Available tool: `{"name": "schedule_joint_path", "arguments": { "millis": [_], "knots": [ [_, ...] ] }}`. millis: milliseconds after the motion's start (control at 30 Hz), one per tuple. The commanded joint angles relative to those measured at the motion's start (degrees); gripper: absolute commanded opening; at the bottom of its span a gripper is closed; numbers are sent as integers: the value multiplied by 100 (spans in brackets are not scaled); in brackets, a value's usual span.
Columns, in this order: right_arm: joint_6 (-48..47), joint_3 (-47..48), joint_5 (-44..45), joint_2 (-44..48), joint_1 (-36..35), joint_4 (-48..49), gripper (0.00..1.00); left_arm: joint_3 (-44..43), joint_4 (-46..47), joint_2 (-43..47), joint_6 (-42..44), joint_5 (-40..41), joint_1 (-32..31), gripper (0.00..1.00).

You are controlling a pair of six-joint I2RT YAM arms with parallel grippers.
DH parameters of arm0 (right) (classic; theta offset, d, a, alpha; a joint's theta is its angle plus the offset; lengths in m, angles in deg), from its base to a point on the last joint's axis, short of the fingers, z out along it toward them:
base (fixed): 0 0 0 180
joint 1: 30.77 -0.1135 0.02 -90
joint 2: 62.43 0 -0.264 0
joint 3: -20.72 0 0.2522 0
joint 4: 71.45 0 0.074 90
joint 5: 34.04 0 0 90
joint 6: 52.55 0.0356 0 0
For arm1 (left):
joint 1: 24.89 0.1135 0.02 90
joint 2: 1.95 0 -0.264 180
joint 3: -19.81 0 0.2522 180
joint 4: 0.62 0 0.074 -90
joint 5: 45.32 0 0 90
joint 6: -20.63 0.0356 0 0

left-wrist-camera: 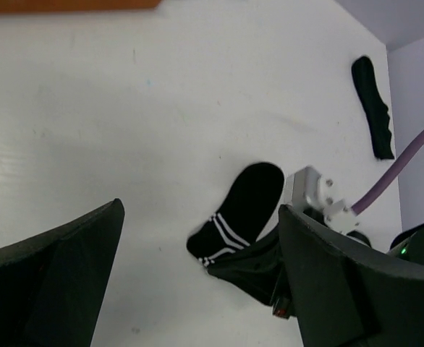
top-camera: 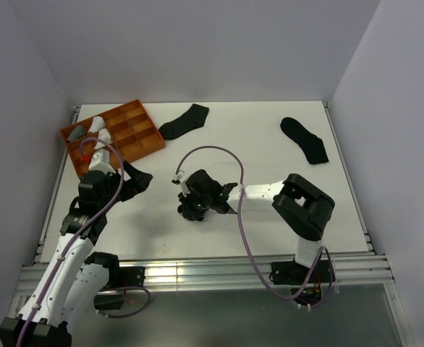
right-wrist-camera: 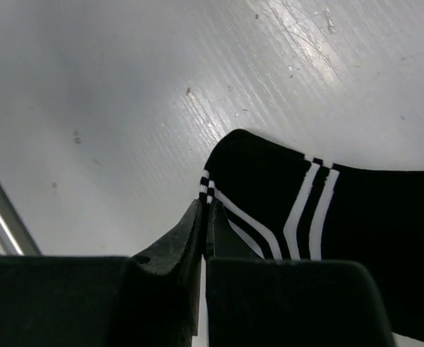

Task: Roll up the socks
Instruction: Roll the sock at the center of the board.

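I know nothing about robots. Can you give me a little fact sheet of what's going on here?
right gripper: shut on cuff of striped sock
left gripper: open, holding nothing
striped sock: mostly flat on table, not rolled
middle black sock: loose, beside orange tray
far black sock: loose, right side of table
orange tray: back left, pale items inside

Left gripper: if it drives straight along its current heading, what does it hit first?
Left gripper, open, likely meets bare table first. The striped sock sits just right of that line; depth is unclear.
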Motion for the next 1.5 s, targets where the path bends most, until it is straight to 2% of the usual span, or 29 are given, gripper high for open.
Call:
{"name": "schedule_joint_path", "arguments": {
  "millis": [0, 133, 333, 533, 600, 867, 1100, 1233, 1467],
  "knots": [
    [392, 110, -953, 208, 267, 378, 0, 276, 451, -162, -557, -52, -389, 91],
    [559, 101, -1508, 129, 505, 519, 0, 557, 828, -538, -830, 159, -820, 85],
    [762, 13, -2114, -38, 804, 747, 0, 724, 1295, -1426, -1190, 562, -1575, 80],
    [929, 4, -2625, -310, 1050, 888, 0, 751, 1612, -2323, -1428, 757, -2016, 73],
    [955, -4, -2739, -398, 1094, 941, 0, 733, 1866, -2482, -1481, 757, -2052, 68],
    [947, -119, -2783, -478, 1191, 1046, 0, 426, 1805, -3342, -1411, 757, -2192, 56],
    [991, -101, -2871, -548, 1226, 1108, 0, 223, 1761, -3757, -1366, 757, -2350, 53],
    [999, -119, -2906, -504, 1226, 1117, 0, 83, 1700, -3976, -1323, 1012, -2421, 49],
    [1131, -198, -2994, -381, 1297, 1266, 0, -234, 1014, -4266, -1156, 1337, -2570, 27]
  ]
}}
